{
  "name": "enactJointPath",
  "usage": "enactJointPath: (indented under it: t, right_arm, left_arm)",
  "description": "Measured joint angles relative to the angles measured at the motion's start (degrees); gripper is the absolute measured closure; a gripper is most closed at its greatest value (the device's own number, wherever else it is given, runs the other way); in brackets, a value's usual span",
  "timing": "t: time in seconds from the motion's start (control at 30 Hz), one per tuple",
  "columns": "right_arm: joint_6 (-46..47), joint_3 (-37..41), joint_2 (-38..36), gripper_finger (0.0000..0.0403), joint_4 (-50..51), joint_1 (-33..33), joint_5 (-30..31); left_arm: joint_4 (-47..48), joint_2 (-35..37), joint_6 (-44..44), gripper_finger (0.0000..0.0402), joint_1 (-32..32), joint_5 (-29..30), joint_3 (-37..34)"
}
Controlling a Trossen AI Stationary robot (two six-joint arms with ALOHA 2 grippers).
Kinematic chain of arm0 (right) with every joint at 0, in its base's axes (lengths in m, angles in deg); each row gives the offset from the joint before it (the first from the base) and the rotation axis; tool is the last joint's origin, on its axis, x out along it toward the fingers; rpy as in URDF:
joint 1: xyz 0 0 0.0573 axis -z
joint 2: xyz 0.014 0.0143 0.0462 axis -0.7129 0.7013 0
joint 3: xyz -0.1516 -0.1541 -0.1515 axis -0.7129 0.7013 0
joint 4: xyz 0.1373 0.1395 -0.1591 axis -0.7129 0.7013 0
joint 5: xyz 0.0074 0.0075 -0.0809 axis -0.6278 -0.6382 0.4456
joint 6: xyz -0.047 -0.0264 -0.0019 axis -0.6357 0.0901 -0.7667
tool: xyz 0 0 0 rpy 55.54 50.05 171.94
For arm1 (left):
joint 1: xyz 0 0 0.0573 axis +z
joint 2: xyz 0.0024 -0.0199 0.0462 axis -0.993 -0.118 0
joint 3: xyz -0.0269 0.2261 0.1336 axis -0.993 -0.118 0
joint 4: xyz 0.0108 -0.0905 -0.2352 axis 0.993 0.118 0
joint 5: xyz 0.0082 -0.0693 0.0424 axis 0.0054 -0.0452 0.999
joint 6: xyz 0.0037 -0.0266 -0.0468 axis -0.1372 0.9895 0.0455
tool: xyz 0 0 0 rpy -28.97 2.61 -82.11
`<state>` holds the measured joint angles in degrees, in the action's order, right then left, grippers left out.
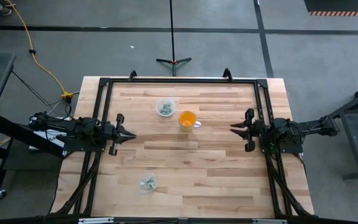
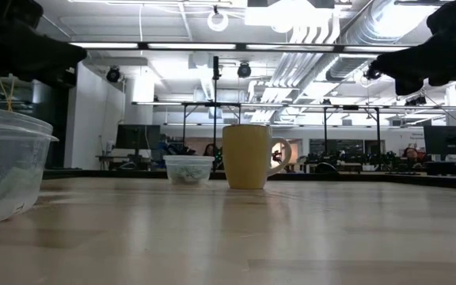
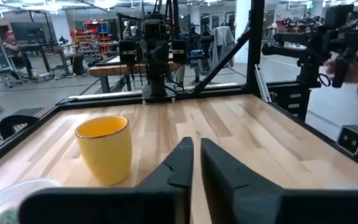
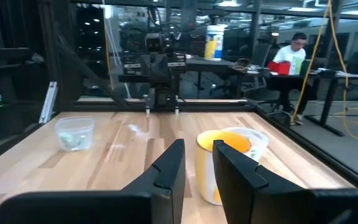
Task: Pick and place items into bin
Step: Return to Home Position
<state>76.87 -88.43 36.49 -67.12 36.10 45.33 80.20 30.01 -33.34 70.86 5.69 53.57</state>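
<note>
High view: pale wooden desk (image 1: pixel 216 155); tiny green-grey pieces (image 1: pixel 165 109) in a clear round tub beside the orange cup (image 1: pixel 187 119), more (image 1: pixel 146 183) in a near tub.

Wrist views: left gripper (image 3: pixel 196 163) and right gripper (image 4: pixel 197 163), jaws slightly parted, empty. Advice: spread wider, descend vertically.

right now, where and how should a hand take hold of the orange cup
Probably by the rim and wall of the orange cup, coming straight down from above: it stands upright with its mouth open. Its handle points toward the right hand, so pinch the wall away from it. The clear bowl beside it leaves room.
</note>
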Motion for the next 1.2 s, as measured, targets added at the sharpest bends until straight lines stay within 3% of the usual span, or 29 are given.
enactJointPath:
  t: [0.1, 0.2, 0.3, 0.43, 0.8, 1.0, 1.2]
  right_arm:
    - [0.01, 0.00, 0.00, 0.0329, 0.01, 0.00, 0.21]
    - [0.02, 0.00, 0.00, 0.0329, -0.02, 0.00, 0.19]
    - [0.02, 0.00, 0.00, 0.0329, -0.03, 0.00, 0.19]
    - [0.02, 0.00, 0.00, 0.0329, -0.03, 0.00, 0.19]
    - [0.02, 0.02, 0.02, 0.0329, -0.08, 0.00, 0.19]
    - [0.02, 0.02, 0.02, 0.0329, -0.10, 0.00, 0.17]
    - [0.02, 0.04, 0.02, 0.0329, -0.10, 0.00, 0.17]
  left_arm:
    - [0.01, 0.00, 0.98, 0.0330, -0.01, -0.56, 0.00]
    - [0.32, -0.02, 0.09, 0.0356, -0.02, -2.74, 0.00]
    - [0.21, -0.02, 0.39, 0.0379, -0.02, -1.12, 0.00]
    - [0.04, -0.02, 1.69, 0.0376, -0.02, 0.12, 0.00]
    - [0.03, -0.02, 1.64, 0.0208, -0.02, 0.17, 0.00]
    - [0.06, -0.02, 1.64, 0.0172, -0.02, 0.18, 0.00]
    - [0.05, -0.02, 1.64, 0.0161, -0.02, 0.20, 0.00]
